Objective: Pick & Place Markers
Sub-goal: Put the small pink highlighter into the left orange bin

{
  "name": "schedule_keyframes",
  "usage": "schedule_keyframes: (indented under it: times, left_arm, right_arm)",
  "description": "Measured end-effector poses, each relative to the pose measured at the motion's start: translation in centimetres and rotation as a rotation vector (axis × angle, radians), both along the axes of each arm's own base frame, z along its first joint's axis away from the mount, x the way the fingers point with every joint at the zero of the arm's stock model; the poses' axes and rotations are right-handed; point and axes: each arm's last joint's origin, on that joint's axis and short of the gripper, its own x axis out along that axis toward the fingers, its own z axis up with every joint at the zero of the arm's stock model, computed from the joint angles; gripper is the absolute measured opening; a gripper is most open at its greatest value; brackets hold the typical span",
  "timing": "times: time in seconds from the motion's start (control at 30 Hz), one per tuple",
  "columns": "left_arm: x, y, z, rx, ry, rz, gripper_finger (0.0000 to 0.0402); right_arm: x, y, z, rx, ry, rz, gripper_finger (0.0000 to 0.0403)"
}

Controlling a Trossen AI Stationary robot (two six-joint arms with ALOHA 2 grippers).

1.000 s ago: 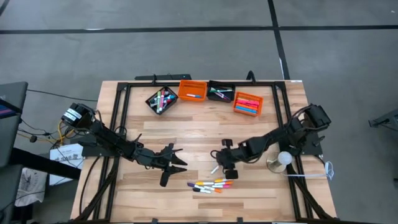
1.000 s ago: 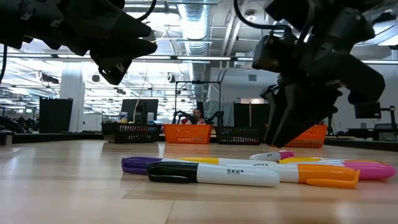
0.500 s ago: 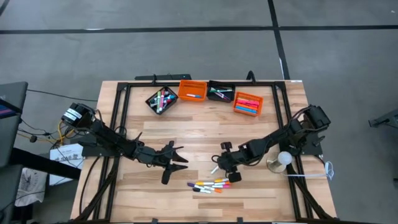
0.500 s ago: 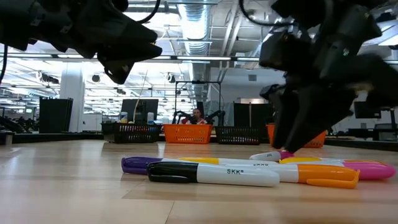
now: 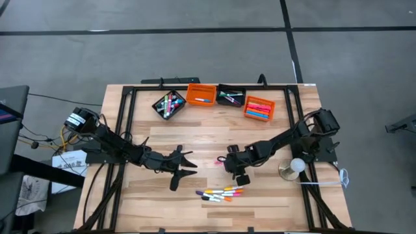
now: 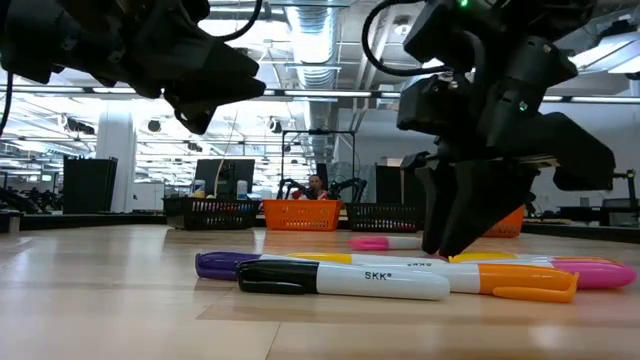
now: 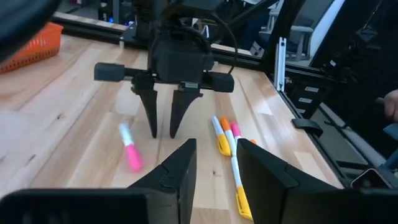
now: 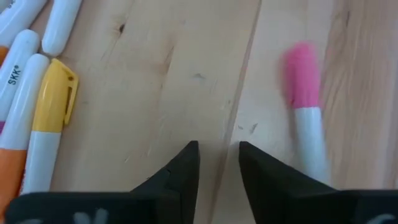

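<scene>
Jaws of right gripper (image 7: 163, 134) slightly spread, empty, tips at table; pink marker (image 7: 129, 147) loose just beside, frame centre-left. We judge marker light, stiff, round, prone to roll: pinch mid-barrel, across axis. Left gripper (image 5: 184, 170) hovers, parted, empty.

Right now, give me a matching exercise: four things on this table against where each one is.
1. lone pink-capped marker
2. marker pile
3. left gripper
4. left orange bin

A. back row of the table
B. beside the right gripper, whose jaws are open
C. front of the table, between the arms
D. left of centre, empty

Pairs: 1-B, 2-C, 3-D, 4-A
</scene>
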Motion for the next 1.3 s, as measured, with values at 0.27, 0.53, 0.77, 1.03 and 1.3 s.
schedule_keyframes:
  times: [0.27,0.53,0.77,1.03,1.3]
  left_arm:
    - [0.2,0.4,0.0,0.079,-0.009,-0.001,0.0115]
    - [0.6,1.4,0.0,0.139,-0.014,0.026,0.0115]
    - [1.1,2.9,0.0,0.209,-0.012,0.069,0.0115]
    - [1.4,4.3,-0.1,0.239,-0.003,0.115,0.0115]
    - [1.5,4.7,-0.1,0.256,0.001,0.127,0.0115]
  right_arm:
    - [-0.1,-1.6,1.6,-0.029,-0.048,-0.010,0.0045]
    - [0.6,-1.8,5.0,-0.034,-0.160,0.027,0.0058]
    - [1.6,-5.3,1.9,-0.137,-0.064,0.019,0.0100]
    - [3.7,-7.7,2.3,-0.151,-0.067,0.022,0.0139]
    - [5.1,-8.2,4.8,-0.086,-0.107,-0.041,0.0169]
